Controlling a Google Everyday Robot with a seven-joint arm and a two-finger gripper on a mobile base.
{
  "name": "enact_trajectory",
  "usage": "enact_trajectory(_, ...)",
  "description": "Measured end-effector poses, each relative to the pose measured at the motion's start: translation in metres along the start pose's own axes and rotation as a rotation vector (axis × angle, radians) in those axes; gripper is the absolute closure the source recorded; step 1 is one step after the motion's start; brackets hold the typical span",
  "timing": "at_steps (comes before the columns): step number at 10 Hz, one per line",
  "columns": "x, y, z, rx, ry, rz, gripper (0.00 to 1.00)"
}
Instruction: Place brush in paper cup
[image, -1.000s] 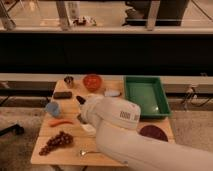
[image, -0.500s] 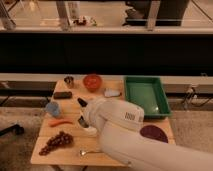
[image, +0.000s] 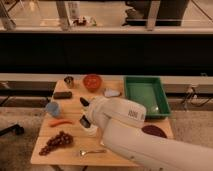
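Note:
The gripper (image: 85, 114) is at the end of my large white arm, over the middle of the wooden table (image: 45, 152). It hangs well above a small white paper cup (image: 90, 130) and partly hides it. Dark parts show at the gripper's tip, and I cannot tell whether they include a brush. A dark oblong object (image: 62, 95), possibly the brush, lies on the table to the left, apart from the gripper.
A light blue cup (image: 53, 109), a carrot (image: 60, 122) and grapes (image: 56, 142) lie left of the gripper. A spoon (image: 92, 151) lies in front. A metal cup (image: 69, 81), a red bowl (image: 92, 81), a white object (image: 111, 93) and a green tray (image: 146, 95) stand behind, with a dark plate (image: 154, 131) on the right.
The arm has shifted only slightly. The gripper stays over the white cup, and the objects on the table have not moved.

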Motion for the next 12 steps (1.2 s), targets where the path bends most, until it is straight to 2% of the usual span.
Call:
enact_trajectory(5,0.006,-0.004,0.013,-0.005,-0.002,0.005,0.92)
enact_trajectory(12,0.006,0.003,0.014,-0.01,-0.011,0.001,0.92)
